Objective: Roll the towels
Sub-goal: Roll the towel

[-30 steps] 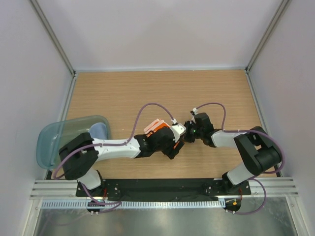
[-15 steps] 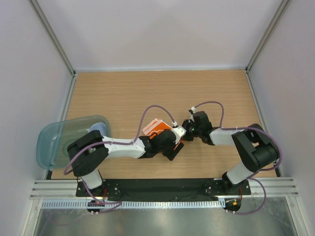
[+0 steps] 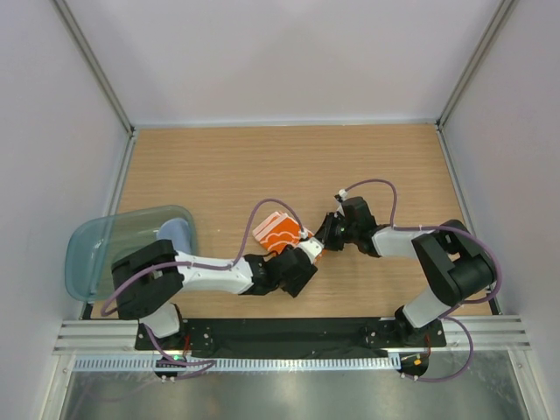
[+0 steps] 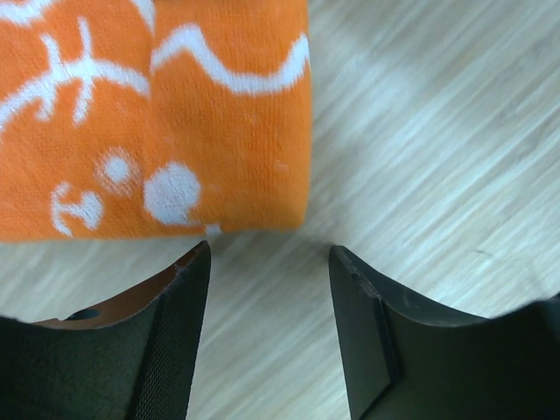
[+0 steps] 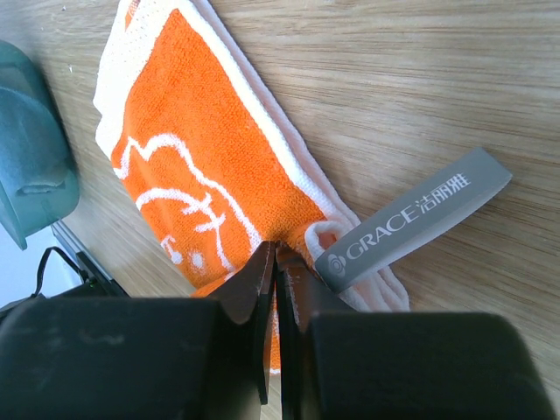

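An orange and white patterned towel (image 3: 278,233) lies folded flat on the wooden table near the middle. It fills the top of the left wrist view (image 4: 157,114) and shows in the right wrist view (image 5: 201,184) with a grey label loop (image 5: 411,219) at its white hem. My left gripper (image 3: 306,250) is open and empty, its jaws (image 4: 267,249) just short of the towel's near edge. My right gripper (image 3: 323,234) is shut, its tips (image 5: 276,249) on the towel's corner beside the label. A bit of cloth shows between the jaws. A pale blue towel (image 3: 175,234) lies in the tray.
A translucent blue-green plastic tray (image 3: 96,249) stands at the table's left edge; it also shows in the right wrist view (image 5: 31,166). Pale walls enclose the table on three sides. Both arms reach in close together at the centre.
The left gripper has come down beside the orange towel and drawn back toward the near edge. The towel now lies flat. The right gripper has stayed on its corner.
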Robot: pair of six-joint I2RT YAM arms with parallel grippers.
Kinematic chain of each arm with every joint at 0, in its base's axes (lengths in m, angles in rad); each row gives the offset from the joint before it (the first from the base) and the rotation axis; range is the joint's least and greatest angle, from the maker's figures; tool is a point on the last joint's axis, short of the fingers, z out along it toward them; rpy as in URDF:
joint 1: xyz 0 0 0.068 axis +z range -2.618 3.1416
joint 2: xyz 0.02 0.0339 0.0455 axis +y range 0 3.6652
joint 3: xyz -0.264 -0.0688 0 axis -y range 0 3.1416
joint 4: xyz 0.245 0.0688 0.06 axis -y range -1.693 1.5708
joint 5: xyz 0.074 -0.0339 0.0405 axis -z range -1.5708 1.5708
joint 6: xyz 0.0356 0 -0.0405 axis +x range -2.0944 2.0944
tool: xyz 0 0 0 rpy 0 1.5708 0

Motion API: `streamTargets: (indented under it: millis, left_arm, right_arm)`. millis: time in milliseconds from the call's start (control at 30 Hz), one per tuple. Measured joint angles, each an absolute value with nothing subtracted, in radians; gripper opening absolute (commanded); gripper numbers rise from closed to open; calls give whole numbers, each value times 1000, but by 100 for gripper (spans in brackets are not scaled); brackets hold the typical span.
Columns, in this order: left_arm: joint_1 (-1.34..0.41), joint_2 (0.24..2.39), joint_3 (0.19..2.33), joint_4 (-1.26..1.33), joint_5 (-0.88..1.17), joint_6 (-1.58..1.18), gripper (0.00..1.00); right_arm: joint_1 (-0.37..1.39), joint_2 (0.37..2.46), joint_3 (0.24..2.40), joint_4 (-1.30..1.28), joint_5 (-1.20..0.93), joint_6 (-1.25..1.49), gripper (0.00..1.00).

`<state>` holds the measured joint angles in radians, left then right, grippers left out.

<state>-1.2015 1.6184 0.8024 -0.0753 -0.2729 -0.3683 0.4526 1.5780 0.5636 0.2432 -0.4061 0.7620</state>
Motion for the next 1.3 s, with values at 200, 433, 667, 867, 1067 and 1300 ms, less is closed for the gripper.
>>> streamTargets:
  millis: [200, 433, 667, 867, 1067, 1300]
  left_arm:
    - [-1232, 1623, 799, -104, -301, -386, 54]
    - [-1266, 1634, 834, -164, -392, -384, 60]
    - [-1275, 1472, 883, -269, -419, -318, 71]
    - [-1273, 1481, 962, -245, -395, -251, 72]
    - [-1242, 1684, 993, -197, -365, -243, 70]
    - [-1195, 1765, 1005, -181, -363, -241, 66]
  right_arm:
    - [453, 1579, 565, 238, -407, 762, 9]
    - [453, 1580, 565, 238, -408, 762, 9]
    - [453, 1582, 569, 234, -408, 762, 10]
    - [453, 1599, 583, 233, -419, 762, 10]
    - [453, 1604, 585, 237, -426, 763, 10]
    - [453, 1604, 585, 238, -430, 763, 10]
